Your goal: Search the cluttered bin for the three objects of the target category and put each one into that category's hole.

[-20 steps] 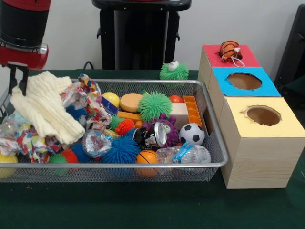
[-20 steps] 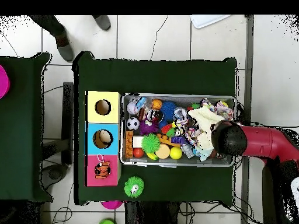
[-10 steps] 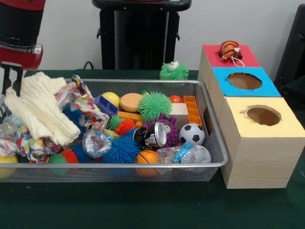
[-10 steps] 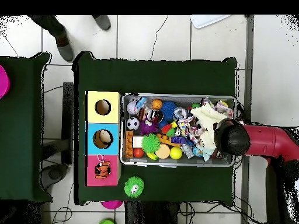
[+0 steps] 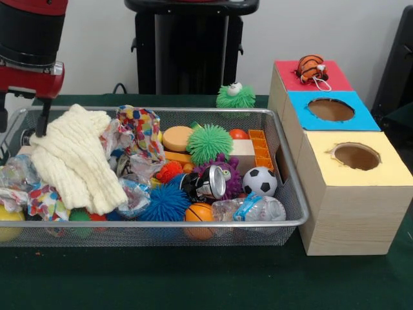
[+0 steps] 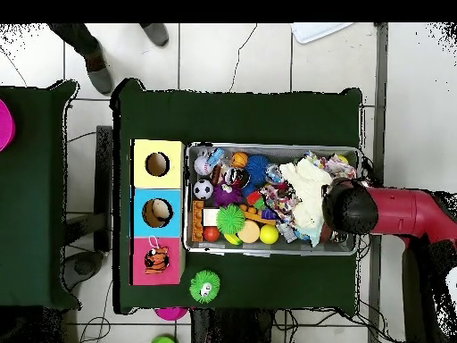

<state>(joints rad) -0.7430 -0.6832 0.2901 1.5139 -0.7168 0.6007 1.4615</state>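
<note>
We're searching the bin (image 5: pixel 193 223), and nothing tells us which category we're after, so the three targets are somewhere in this heap, unpicked as far as we can judge. The gripper (image 5: pixel 22 123) is hanging over the bin's end farthest from the boxes. Its fingers are spread wide and nothing is showing between them. The cloth (image 5: pixel 77 158) is lying just beside one finger.

For a clean search we're wanting one loose item between the fingers, not a tangle. That cloth and the rag (image 5: pixel 143 132) are draping over smaller toys and hiding whatever sits below, so they're the main obstruction.

Moving outward, the can (image 5: pixel 210 183), soccer ball (image 5: pixel 260 181) and bottle (image 5: pixel 255 208) are crowding the end nearest the boxes. The blue hole (image 5: pixel 330 109) and yellow hole (image 5: pixel 356 155) are lying open. On the red box (image 5: pixel 287 74) a striped toy (image 5: pixel 311 67) is sitting where its hole should be. A green ball (image 5: pixel 235 97) is resting on the table outside the bin.
</note>
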